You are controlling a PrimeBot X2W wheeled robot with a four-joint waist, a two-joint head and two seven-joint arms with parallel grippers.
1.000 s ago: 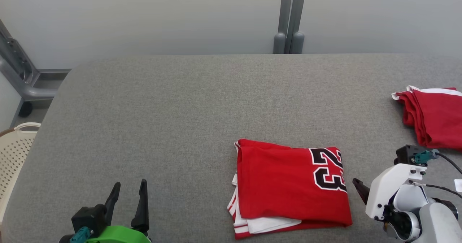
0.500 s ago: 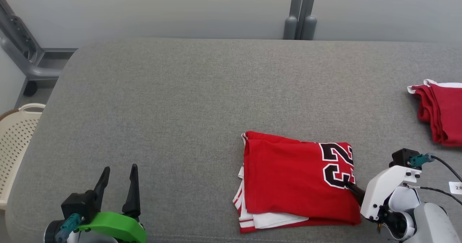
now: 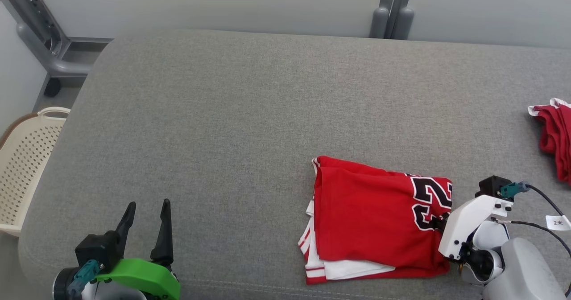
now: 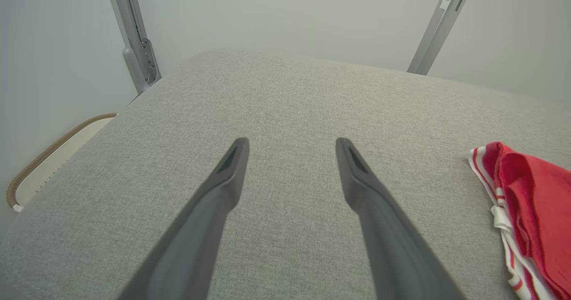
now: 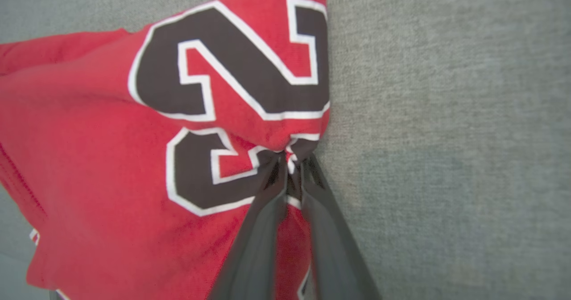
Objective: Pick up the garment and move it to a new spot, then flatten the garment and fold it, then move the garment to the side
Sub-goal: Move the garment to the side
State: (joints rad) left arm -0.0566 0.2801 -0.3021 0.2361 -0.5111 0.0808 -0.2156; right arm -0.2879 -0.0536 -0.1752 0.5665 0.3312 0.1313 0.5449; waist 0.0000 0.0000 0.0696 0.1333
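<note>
The garment (image 3: 370,219) is a red jersey with a black and white number, folded into a rectangle on the grey surface at the lower right of the head view. My right gripper (image 5: 291,159) is shut on the garment's (image 5: 111,157) right edge, bunching the cloth by the number. In the head view the right gripper (image 3: 439,223) meets that edge, its fingers mostly hidden behind the white wrist. My left gripper (image 3: 145,213) stands open at the lower left, well away from the cloth. In its own view the left gripper (image 4: 292,150) holds nothing, and the garment's (image 4: 535,202) striped edge lies at the right.
A second folded red garment (image 3: 555,135) lies at the far right edge of the grey padded surface (image 3: 232,113). A cream perforated basket (image 3: 24,166) stands off the surface's left side. Grey metal posts (image 3: 392,10) rise behind the far edge.
My right gripper has moved in to the jersey's right edge and closed on it. The head camera has shifted, so the scene slid right and up. The left gripper stays open.
</note>
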